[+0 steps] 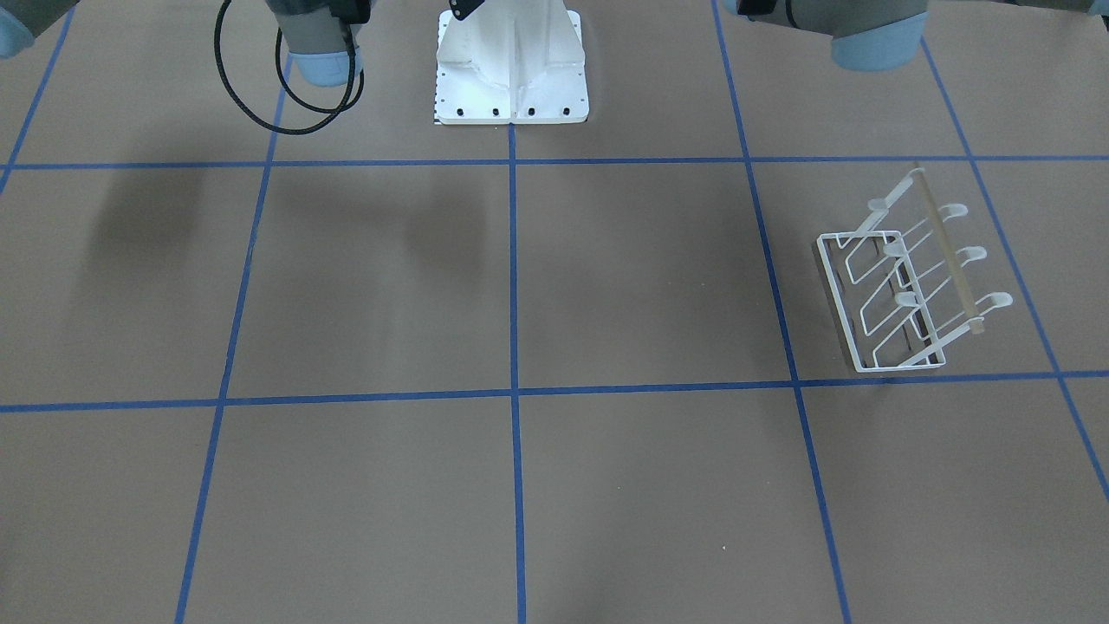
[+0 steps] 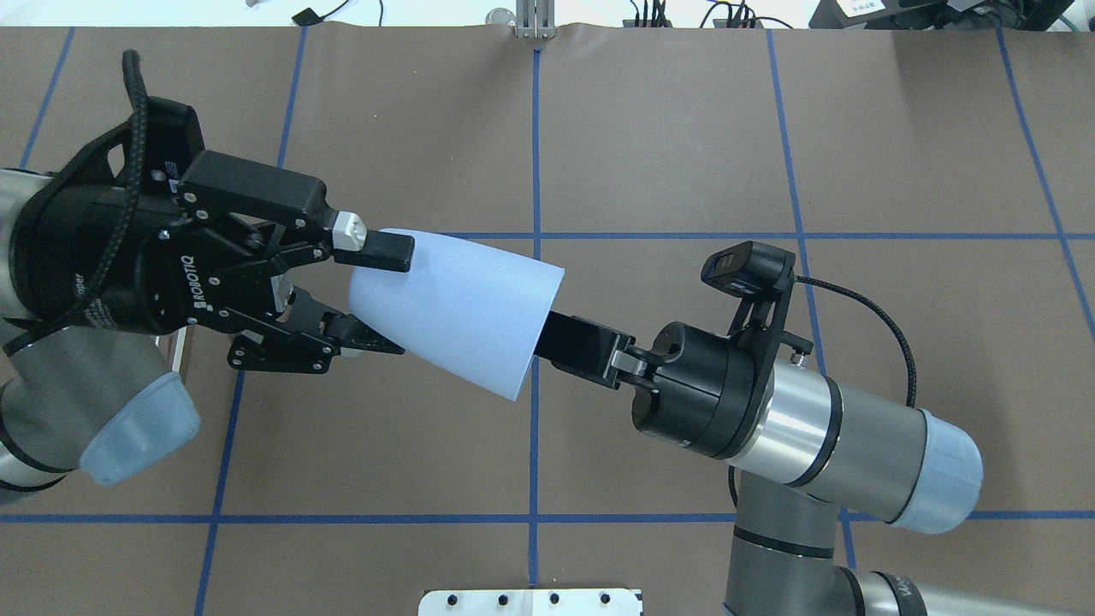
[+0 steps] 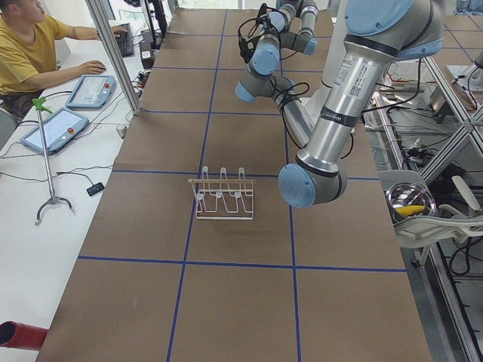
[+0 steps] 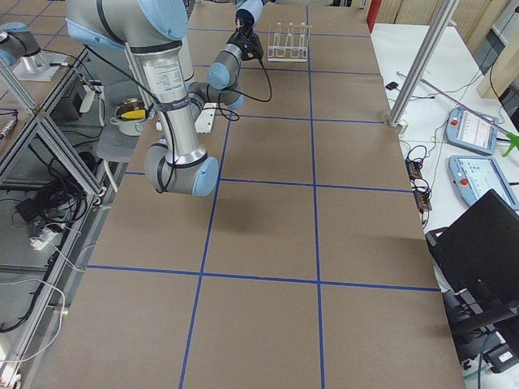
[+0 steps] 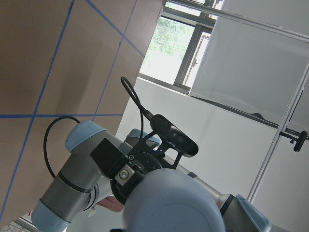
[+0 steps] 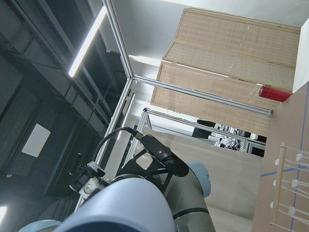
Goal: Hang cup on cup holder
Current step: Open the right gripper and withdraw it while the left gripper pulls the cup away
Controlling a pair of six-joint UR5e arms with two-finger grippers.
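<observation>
The pale blue cup point(image 2: 453, 308) lies on its side in mid-air, high over the table, between my two grippers. My left gripper point(image 2: 376, 295) straddles its narrow base, with a finger pad point(image 2: 381, 251) against each side. My right gripper point(image 2: 565, 338) has one finger inside the wide rim and is shut on the rim wall; its other finger is hidden. The cup's base fills the bottom of the left wrist view point(image 5: 169, 203). The white wire cup holder point(image 1: 901, 286) stands on the table on my left side, also in the exterior left view point(image 3: 223, 196). No cup hangs on it.
The white robot base plate point(image 1: 511, 69) sits at the table's edge. Blue tape lines point(image 1: 513, 277) divide the brown table. An operator point(image 3: 30, 45) sits at a side desk with tablets point(image 3: 56, 128). A metal bowl point(image 3: 410, 202) sits beside the table.
</observation>
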